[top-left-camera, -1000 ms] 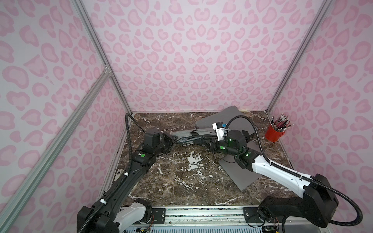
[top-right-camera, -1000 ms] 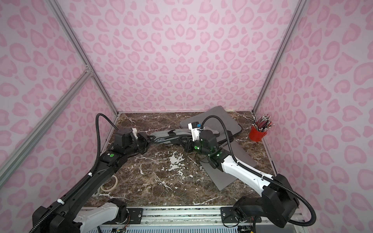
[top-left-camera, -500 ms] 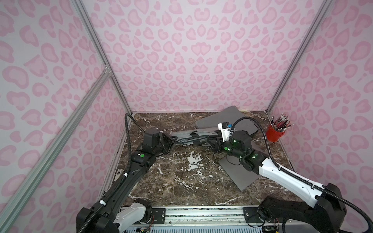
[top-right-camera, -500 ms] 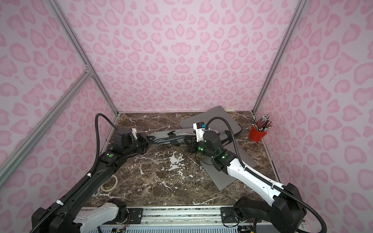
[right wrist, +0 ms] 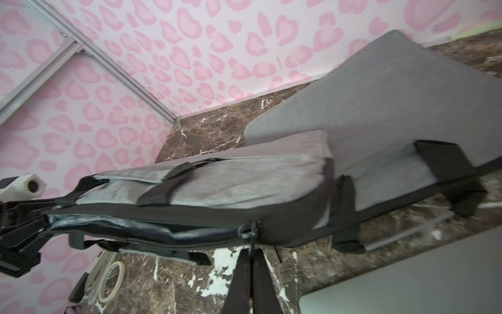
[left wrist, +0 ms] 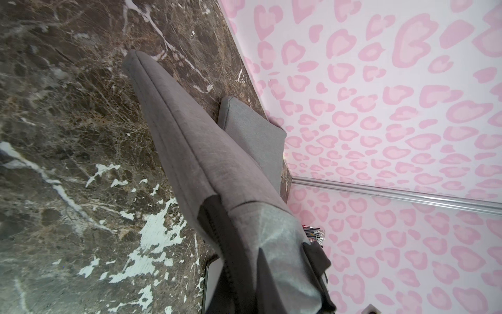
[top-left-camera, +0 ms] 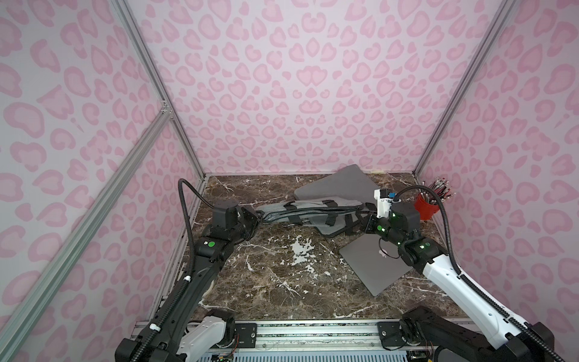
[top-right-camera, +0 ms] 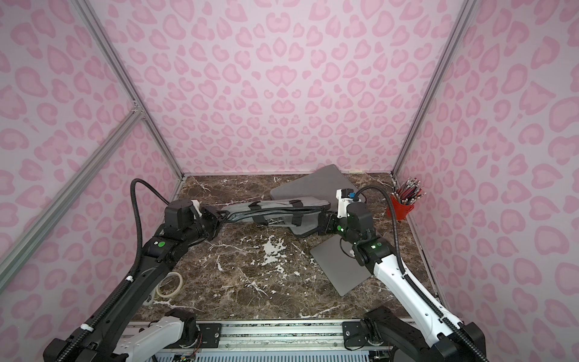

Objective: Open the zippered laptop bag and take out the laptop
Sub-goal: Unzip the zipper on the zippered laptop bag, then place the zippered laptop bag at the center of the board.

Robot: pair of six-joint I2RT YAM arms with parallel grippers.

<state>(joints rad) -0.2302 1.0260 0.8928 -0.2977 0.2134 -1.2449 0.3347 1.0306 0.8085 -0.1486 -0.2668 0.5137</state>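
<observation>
The grey laptop bag (top-left-camera: 308, 211) with black straps hangs lifted between my two grippers in both top views. My left gripper (top-left-camera: 257, 216) is shut on the bag's left end, and bag fabric (left wrist: 217, 176) fills the left wrist view. At the bag's right part my right gripper (right wrist: 252, 251) is shut on the zipper pull (right wrist: 251, 231). The zip gapes open (right wrist: 163, 231) from the left end up to the pull. A closed silver laptop (top-left-camera: 372, 264) lies flat on the table under my right arm. What is inside the bag is hidden.
A flat grey sleeve (top-left-camera: 338, 185) lies against the back wall behind the bag. A red cup of pencils (top-left-camera: 427, 207) stands at the back right corner. A tape roll (top-right-camera: 169, 283) lies by the left wall. Pink patterned walls enclose the marble table (top-left-camera: 275, 282).
My right gripper has moved to the right along the bag with the zipper pull, and the open part of the zip has grown longer. My left gripper has moved a little to the left.
</observation>
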